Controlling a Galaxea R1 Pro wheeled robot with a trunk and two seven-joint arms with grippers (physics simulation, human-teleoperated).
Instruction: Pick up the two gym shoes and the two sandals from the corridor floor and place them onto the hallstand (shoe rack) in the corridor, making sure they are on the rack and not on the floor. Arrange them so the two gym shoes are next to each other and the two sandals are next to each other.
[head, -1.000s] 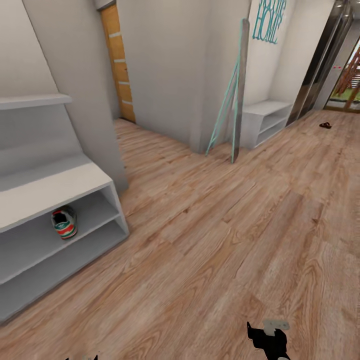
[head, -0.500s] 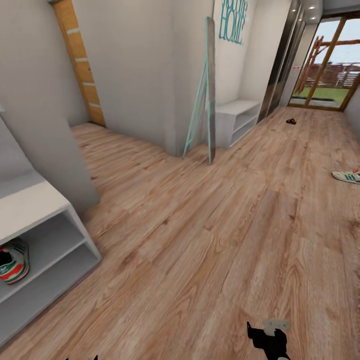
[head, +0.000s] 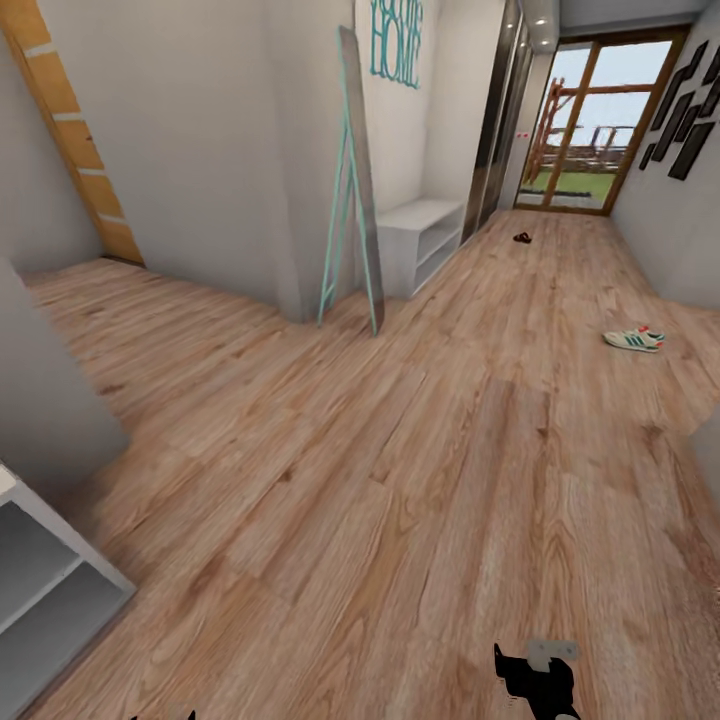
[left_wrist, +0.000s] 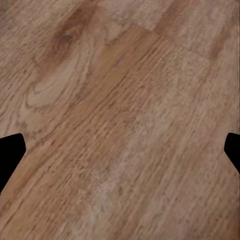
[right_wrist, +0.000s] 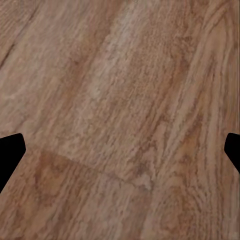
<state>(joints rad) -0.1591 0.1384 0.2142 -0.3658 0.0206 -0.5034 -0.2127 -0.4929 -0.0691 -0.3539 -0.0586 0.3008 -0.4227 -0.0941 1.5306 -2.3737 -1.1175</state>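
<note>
Head view, corridor: a gym shoe (head: 634, 339) lies on its side-on profile on the corridor floor (head: 400, 480) at the right, near the right-hand wall, while a small dark shape that reads as a sandal (head: 522, 237) sits far down the hall before the glazed door (head: 590, 140). A pale grey hallstand (head: 420, 235) stands against the left wall beneath teal letters (head: 397, 38), just past a leaning mirror (head: 358, 180) on a teal frame; a corner of another grey shelf unit (head: 45, 590) juts in at lower left. Both shoes are well apart from either rack, and no second sandal can be made out.

The right gripper (head: 538, 680) shows as a dark shape at the bottom edge of the head view. The left wrist view shows the left gripper (left_wrist: 120, 150) with its fingers spread wide at the picture's edges, bare planks between them and nothing held; the right wrist view shows the same for the right.

Judged from this, the robot is between pickups, travelling toward the footwear left on the floor. The next move likely calls for driving up beside the gym shoe, then lowering an arm over it with the fingers straddling its narrow width.
</note>
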